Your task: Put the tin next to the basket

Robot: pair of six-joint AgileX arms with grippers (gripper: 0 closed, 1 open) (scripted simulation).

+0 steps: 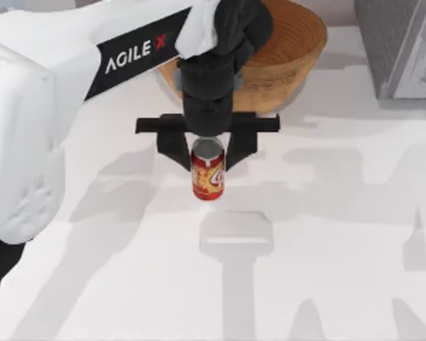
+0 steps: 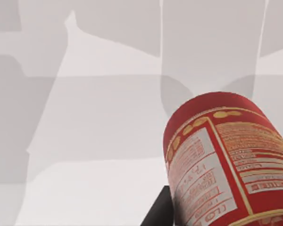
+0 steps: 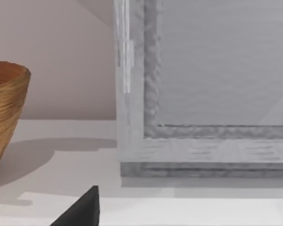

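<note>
The left gripper (image 1: pixel 207 153) has its fingers clamped either side of the tin (image 1: pixel 208 172), holding it upright just on the near side of the basket (image 1: pixel 284 60), a spot that seems chosen to leave it beside the wicker. The right arm is parked; whether its fingers are apart, I cannot tell.

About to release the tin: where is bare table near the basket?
Bare white table runs right of the tin, between the basket and the grey framed box. Left of the basket is crowded by the left arm; its pincer straddles the tin just in front of the basket.
</note>
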